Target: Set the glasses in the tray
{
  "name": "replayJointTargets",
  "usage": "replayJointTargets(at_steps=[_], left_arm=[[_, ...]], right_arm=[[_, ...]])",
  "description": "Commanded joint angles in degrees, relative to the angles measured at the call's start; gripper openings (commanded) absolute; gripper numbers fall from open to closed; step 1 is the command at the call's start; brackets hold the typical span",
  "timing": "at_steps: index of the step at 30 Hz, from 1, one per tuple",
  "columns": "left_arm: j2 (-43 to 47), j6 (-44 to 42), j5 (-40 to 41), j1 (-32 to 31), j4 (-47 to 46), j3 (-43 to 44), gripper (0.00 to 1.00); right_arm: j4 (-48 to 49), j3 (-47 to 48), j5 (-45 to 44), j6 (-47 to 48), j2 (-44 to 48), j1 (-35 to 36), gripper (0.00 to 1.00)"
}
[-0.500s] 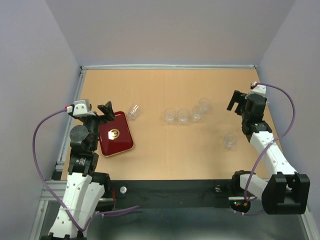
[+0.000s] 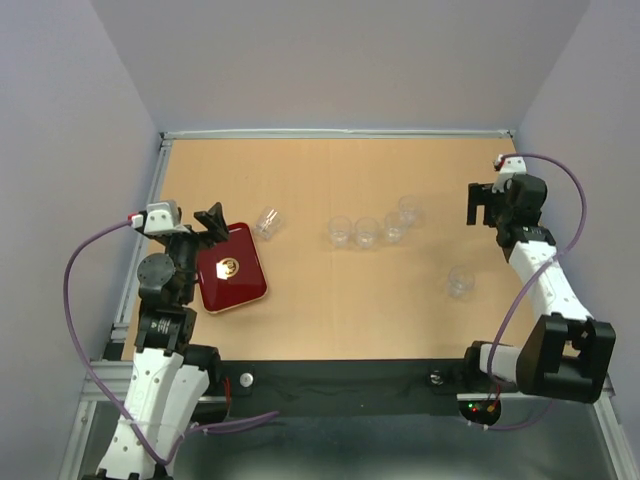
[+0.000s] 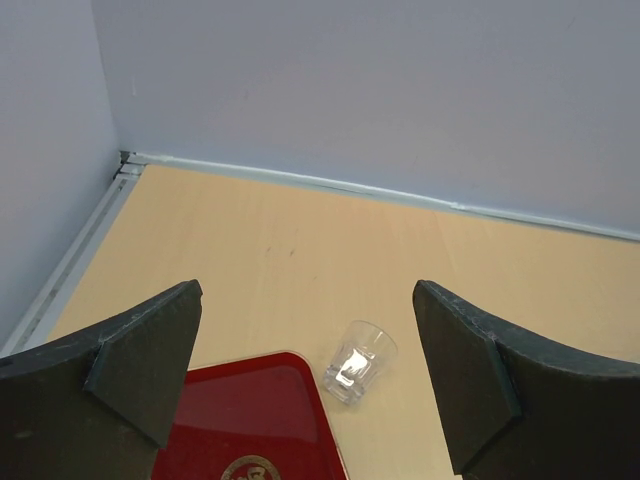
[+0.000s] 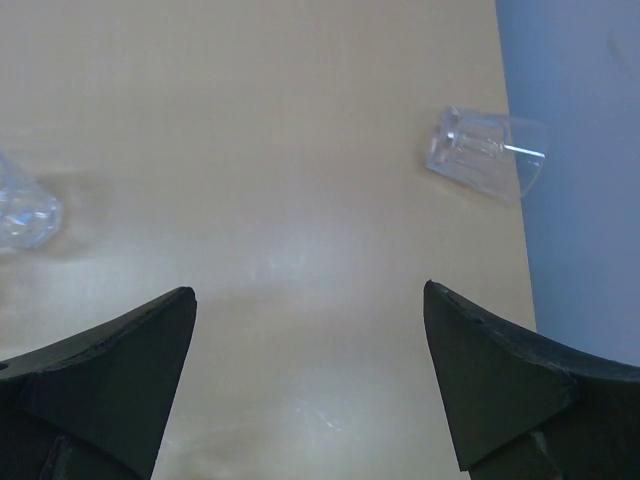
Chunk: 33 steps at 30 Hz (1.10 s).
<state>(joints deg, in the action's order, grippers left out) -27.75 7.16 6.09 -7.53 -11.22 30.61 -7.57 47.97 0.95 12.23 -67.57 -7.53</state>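
The dark red tray (image 2: 232, 268) with a gold emblem lies at the left of the table. One clear glass (image 2: 267, 222) lies on its side just off its far right corner. Several glasses (image 2: 367, 233) stand in a row mid-table, and one glass (image 2: 460, 282) stands alone at the right. My left gripper (image 2: 212, 220) is open and empty over the tray's far edge. In the left wrist view it (image 3: 308, 320) frames the tray corner (image 3: 240, 420) and the nearby glass (image 3: 360, 361). My right gripper (image 2: 487, 205) is open and empty at the far right. In its wrist view it (image 4: 308, 310) hangs over bare table.
The right wrist view shows one glass (image 4: 487, 152) beside a grey-blue wall and another (image 4: 22, 212) at the left edge. Grey walls enclose the table on three sides. A black strip (image 2: 340, 385) runs along the near edge.
My right arm has turned its wrist, almost in place. My left arm has barely moved.
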Motion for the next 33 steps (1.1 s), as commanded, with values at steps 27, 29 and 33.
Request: replayJointTargets(at_steps=[27,29,33], left_arm=[[-6.97,-1.97,-1.69,-1.08,-1.87,1.73,0.98],[-7.14,-1.97,-2.13,-1.08,-2.05,1.73,0.98],[-7.23,-2.06,-2.57,-1.08,-2.22,1.73,0.98]], right_arm=[[0.8,29.64,-11.58,-6.34,-37.63,-15.15,0.99],[1.07,30.25,-11.76,-6.25,-39.12,-15.23,0.98],[1.68,30.96,-12.11,-6.17,-40.62,-15.23,0.98]])
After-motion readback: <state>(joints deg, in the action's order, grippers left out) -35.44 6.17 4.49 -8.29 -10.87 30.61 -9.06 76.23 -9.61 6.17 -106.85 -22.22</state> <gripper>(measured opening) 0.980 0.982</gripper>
